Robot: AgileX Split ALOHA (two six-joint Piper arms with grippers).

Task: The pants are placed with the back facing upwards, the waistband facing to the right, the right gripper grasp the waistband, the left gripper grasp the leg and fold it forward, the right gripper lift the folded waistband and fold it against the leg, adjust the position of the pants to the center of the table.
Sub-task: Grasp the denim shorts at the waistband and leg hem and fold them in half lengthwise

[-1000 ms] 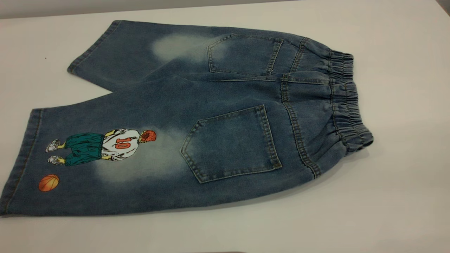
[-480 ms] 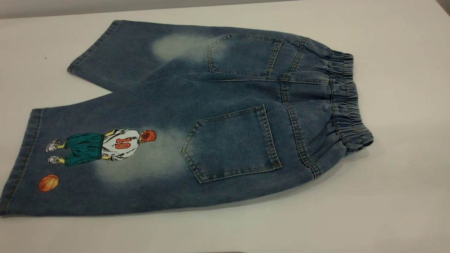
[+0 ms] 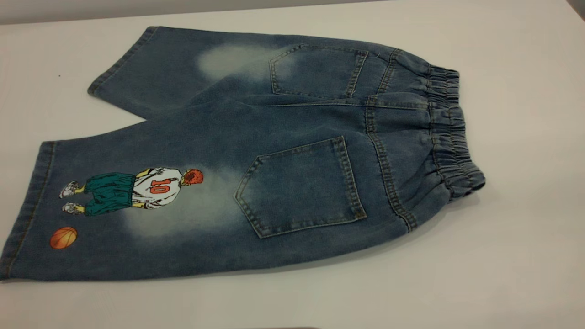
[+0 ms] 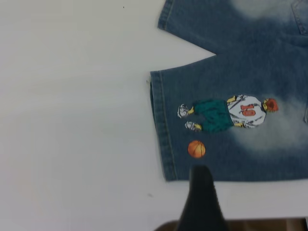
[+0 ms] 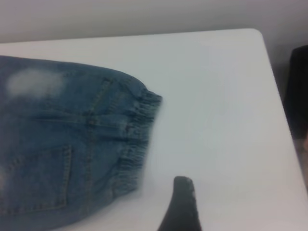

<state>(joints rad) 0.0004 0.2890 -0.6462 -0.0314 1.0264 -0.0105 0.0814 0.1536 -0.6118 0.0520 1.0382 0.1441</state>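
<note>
The pants (image 3: 274, 151) lie flat on the white table (image 3: 525, 256), back pockets up. The gathered waistband (image 3: 450, 132) points right. The leg (image 3: 114, 219) with the player print and orange ball lies nearest the front, its hem at the left. Neither gripper appears in the exterior view. In the left wrist view my left gripper (image 4: 236, 192) hovers high above the table, not yet near the printed leg (image 4: 231, 125); one black finger (image 4: 202, 197) shows. In the right wrist view my right gripper (image 5: 216, 195) hangs over bare table beside the waistband (image 5: 137, 139), holding nothing; one finger (image 5: 183, 207) shows.
The plain leg (image 3: 151, 68) lies toward the back left. The table's right edge (image 5: 284, 120) runs close to the right gripper, with a dark object (image 5: 298, 86) beyond it. Bare tabletop surrounds the pants.
</note>
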